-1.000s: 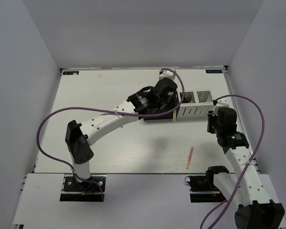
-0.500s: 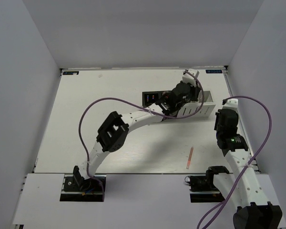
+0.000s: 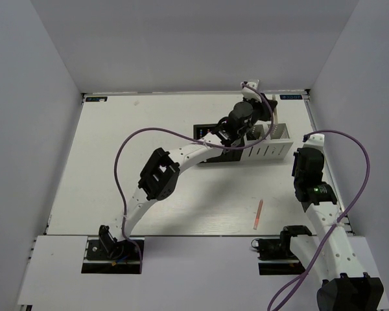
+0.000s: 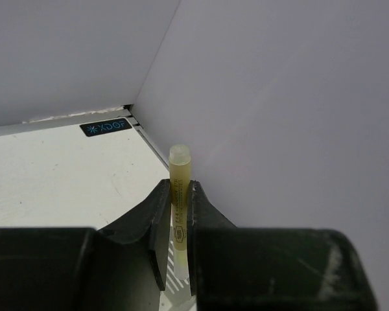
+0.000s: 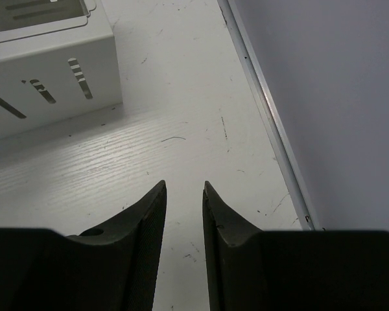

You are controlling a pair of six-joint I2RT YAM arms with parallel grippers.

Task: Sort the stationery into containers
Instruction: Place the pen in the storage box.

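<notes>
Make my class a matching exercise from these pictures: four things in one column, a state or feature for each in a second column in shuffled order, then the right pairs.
Things
1. left gripper
2. right gripper
3. salmon stick
4. white container

States
a. lies flat on the table, touched by nothing
b. holds nothing, fingers slightly apart
c. clamped on an upright yellowish stick
d. has slots in its side wall

Pairs: 1-c, 2-b, 3-a, 4-d
</notes>
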